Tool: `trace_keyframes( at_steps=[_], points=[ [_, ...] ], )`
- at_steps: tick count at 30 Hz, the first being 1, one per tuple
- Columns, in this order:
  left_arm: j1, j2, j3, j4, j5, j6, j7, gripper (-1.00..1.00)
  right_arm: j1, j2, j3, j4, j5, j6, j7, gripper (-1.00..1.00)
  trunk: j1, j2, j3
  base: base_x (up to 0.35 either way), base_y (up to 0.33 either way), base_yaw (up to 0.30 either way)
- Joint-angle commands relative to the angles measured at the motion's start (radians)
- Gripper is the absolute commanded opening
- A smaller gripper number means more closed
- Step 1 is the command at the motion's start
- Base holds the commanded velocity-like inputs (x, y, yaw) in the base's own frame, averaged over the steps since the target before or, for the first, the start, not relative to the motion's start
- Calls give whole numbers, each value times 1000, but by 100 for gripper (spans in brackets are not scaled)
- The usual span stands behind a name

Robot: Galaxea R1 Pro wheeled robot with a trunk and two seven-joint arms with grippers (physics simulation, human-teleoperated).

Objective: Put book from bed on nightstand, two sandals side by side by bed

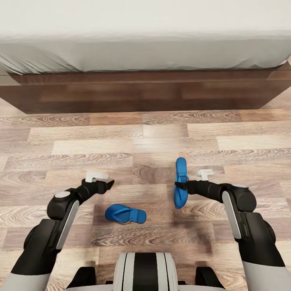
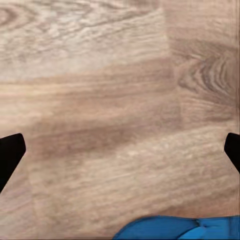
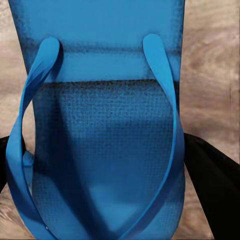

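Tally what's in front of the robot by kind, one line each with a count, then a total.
Blue sandals: 2, one lying on the floor, one held in the right gripper
Beds: 1
Grippers: 2, left gripper open and empty, right gripper shut on its sandal
Total: 5

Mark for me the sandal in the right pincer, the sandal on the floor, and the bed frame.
Held sandal [image 1: 180, 184], head view: middle of its sole, at the right pincer.
Floor sandal [image 1: 125, 214], head view: centre of its footbed.
Bed frame [image 1: 145, 93], head view: dark wooden side panel.
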Motion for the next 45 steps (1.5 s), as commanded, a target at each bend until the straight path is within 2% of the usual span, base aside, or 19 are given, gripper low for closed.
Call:
trace_keyframes(
  at_steps=[1,3,6,9,21,24,26,31,32,36,38,41,42,44,45],
  points=[
    [5,6,-6,5,0,0,-4,100,-1,-6,-7,-1,-11,5,-2,-100,0,0,-1,0,0,0],
    [4,13,-18,16,-11,-11,-15,100,-2,-16,-11,-1,-11,6,-2,-100,0,0,-1,0,0,0],
    [4,13,-34,31,-27,-28,-22,100,-2,-16,-11,-1,-11,6,-2,-100,0,0,-1,0,0,0],
    [4,13,-34,31,-44,-45,-22,100,-2,-16,-11,-1,-11,6,-2,-100,0,0,-1,0,0,0],
    [4,13,-34,31,-46,-54,-22,100,-2,-16,-11,-1,-11,6,-2,-100,0,0,-1,0,0,0],
    [-11,29,-46,14,-29,-37,-23,100,-14,-4,-16,0,-9,13,-7,-100,0,0,-1,0,0,0],
    [-16,40,-57,2,-33,-26,-22,100,-21,8,-19,0,-9,13,-10,-100,0,0,-1,0,0,0],
    [-20,68,-69,-2,-34,2,-20,100,-25,12,-22,1,-8,13,-10,-100,0,0,-1,0,0,0],
    [-20,70,-70,-2,-34,112,-19,100,-25,13,-22,1,-8,13,-10,-100,0,0,-1,0,0,0],
    [-21,74,-71,-2,-41,117,-16,100,-26,13,-21,1,-7,13,-10,-100,0,0,-1,0,0,0],
    [-16,75,-73,-2,-80,115,-16,100,-26,13,-22,1,-7,13,-10,-100,0,0,-1,0,0,0],
    [-12,74,-104,-1,-146,111,-16,100,-26,13,-22,1,-8,13,-10,-100,0,0,-1,0,0,-65],
    [-11,74,-138,3,-190,111,-16,100,-26,13,-23,1,-7,13,-10,-100,0,0,-1,0,0,-162],
    [-11,74,-173,11,-240,111,-16,100,-26,13,-23,1,-7,13,-10,-100,0,0,-1,0,0,-190],
    [-11,74,-200,24,-291,112,-17,100,-26,13,-23,1,-7,13,-10,-100,0,0,-1,0,0,-223]
  ],
)
